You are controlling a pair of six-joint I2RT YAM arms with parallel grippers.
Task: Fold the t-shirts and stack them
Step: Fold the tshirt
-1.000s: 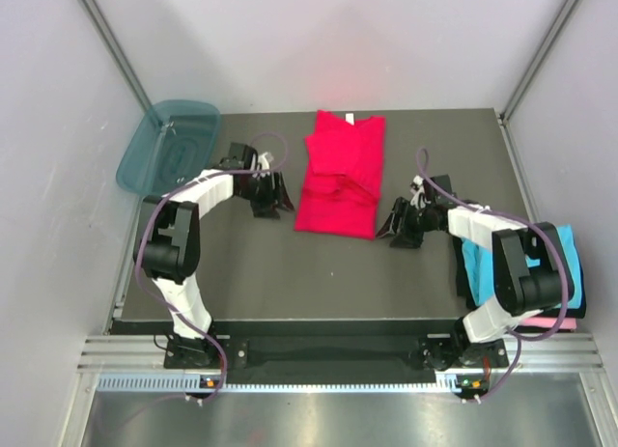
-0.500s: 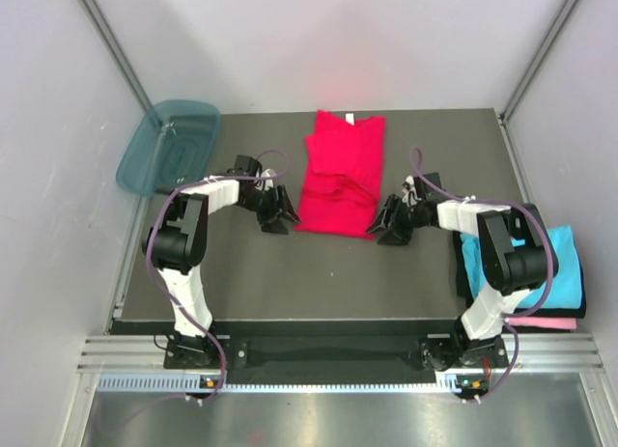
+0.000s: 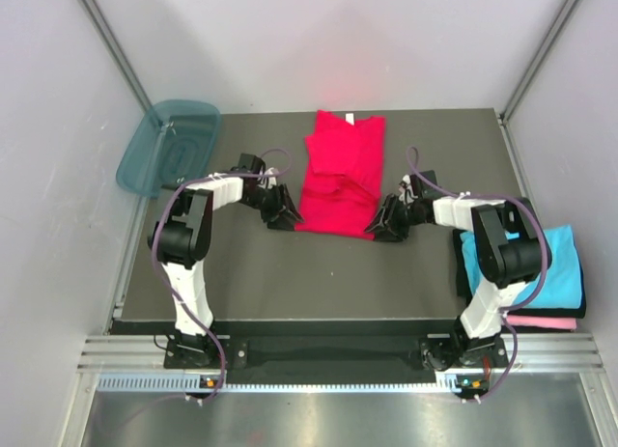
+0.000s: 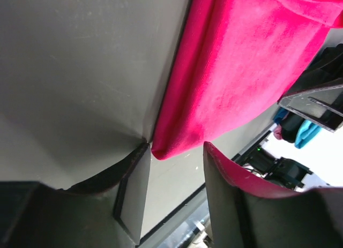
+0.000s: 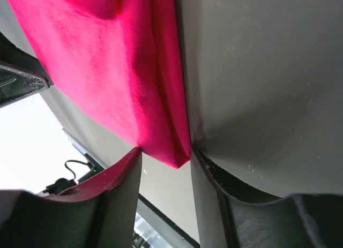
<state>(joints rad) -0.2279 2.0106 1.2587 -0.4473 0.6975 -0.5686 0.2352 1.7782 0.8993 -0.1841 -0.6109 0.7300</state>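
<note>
1. the red t-shirt [image 3: 340,181] lies flat in the middle of the dark table [image 3: 290,273]. its collar and small white tag [image 3: 350,118] point away from my bases. it looks folded in from the sides to a long narrow shape, with rumpled layers across its middle.
2. my left claw [image 3: 287,215] sits low at the shirt's near left corner. its jaws are apart, with the corner tip between them and a gap on one side, so it holds nothing yet.
3. my right claw [image 3: 379,225] sits at the near right corner. its jaws stand closer together and the corner fills the space between them. i cannot tell whether it pinches the cloth.
4. the cyan t-shirt [image 3: 560,273] lies on a black one, with the pink t-shirt [image 3: 546,321] beneath, at the table's right edge, so i judge those three folded and stacked.
5. i judge the red shirt still needs its lengthwise fold and a move onto that stack.
6. my right arm hides part of the stack, and only a pink sliver shows.
7. i cannot make out whether the teal tub [image 3: 169,148] at the far left holds anything.
</note>
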